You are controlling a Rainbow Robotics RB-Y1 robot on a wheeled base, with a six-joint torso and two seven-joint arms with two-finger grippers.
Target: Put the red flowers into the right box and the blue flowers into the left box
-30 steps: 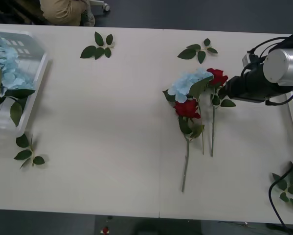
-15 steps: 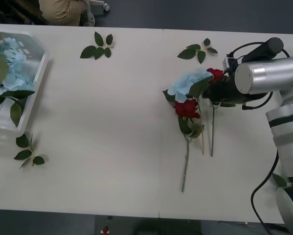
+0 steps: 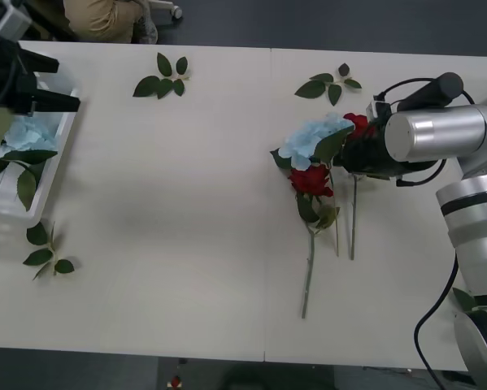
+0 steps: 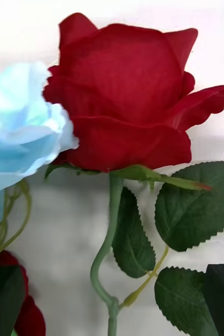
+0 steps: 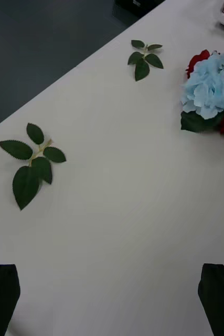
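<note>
While the arms stand far apart:
Left gripper (image 3: 64, 102): above the left box (image 3: 54, 175), fingers spread.
Blue flowers: some in that box (image 3: 28, 134), one mid-table (image 3: 310, 140).
Red flowers (image 3: 312, 180): beside it.
Right gripper (image 3: 353, 153): at the far rose (image 3: 360, 124); fingers spread.

White table (image 3: 186, 244) carries red flowers (image 3: 312, 180); blue flowers (image 3: 308, 140); leaf sprigs (image 3: 162, 77); left box (image 3: 40, 183).

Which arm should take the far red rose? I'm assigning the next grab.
Right. The right gripper is already at that rose; the left gripper, fingers open, hangs over the left box.
</note>
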